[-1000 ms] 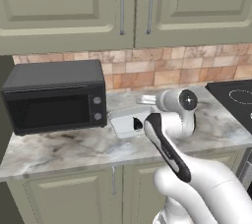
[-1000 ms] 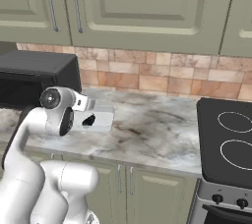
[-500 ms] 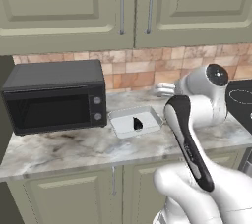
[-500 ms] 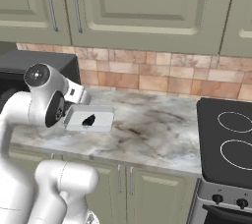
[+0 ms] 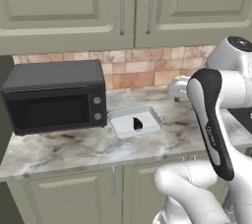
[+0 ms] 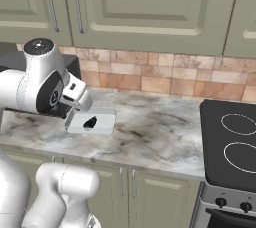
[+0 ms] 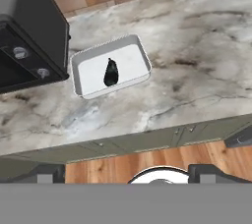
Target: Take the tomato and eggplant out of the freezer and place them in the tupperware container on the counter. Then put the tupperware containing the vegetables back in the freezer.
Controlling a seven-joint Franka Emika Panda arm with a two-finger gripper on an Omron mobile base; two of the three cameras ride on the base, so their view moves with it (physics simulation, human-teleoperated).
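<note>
The dark eggplant [image 7: 110, 72] lies inside the shallow pale tupperware container [image 7: 129, 60] on the marble counter [image 7: 197, 46], just right of the microwave. From the base cameras the eggplant [image 5: 137, 124] [image 6: 90, 121] shows as a small black shape in the tray [image 5: 147, 112] [image 6: 104, 123]. My gripper [image 7: 129, 171] hangs high above the counter's front edge, open, with nothing between its fingertips [image 7: 47, 171]. The tomato is out of view. A dark grey strip at the far left edge looks like the freezer's side [image 5: 5, 70].
A black microwave [image 5: 54, 95] stands at the left on the counter, close to the tray. A black stove top [image 6: 230, 142] lies to the right. Olive cabinets hang above a tiled wall. My white arm rises high beside the tray.
The arm has lifted up and away from over the tray, uncovering the eggplant lying in it. The jaws have stayed open.
</note>
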